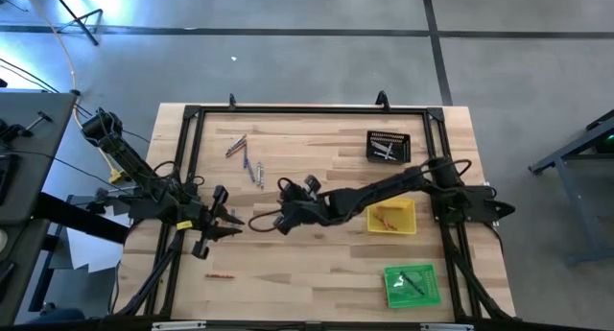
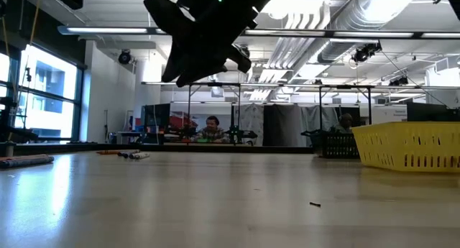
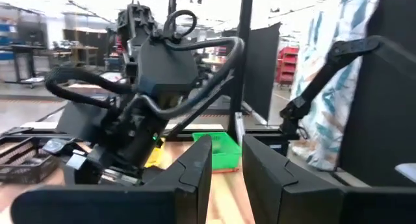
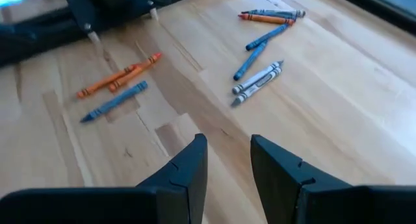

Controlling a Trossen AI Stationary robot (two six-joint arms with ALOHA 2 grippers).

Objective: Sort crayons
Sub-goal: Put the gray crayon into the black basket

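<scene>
Wooden table under both arms: right gripper hovers at centre, fingers parted, empty, loose crayons toward eleven o'clock; left gripper parted, empty, at nine.

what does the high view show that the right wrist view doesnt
Only the high view shows the three small square trays: black, yellow and green, each with crayons inside, plus both dark arms and the left gripper, open over the table's left part.

The right wrist view more clearly tells the loose crayons' colours: orange, blue and white sticks.

Both show the pale wooden table and the right gripper, open and empty, near its middle.
</scene>
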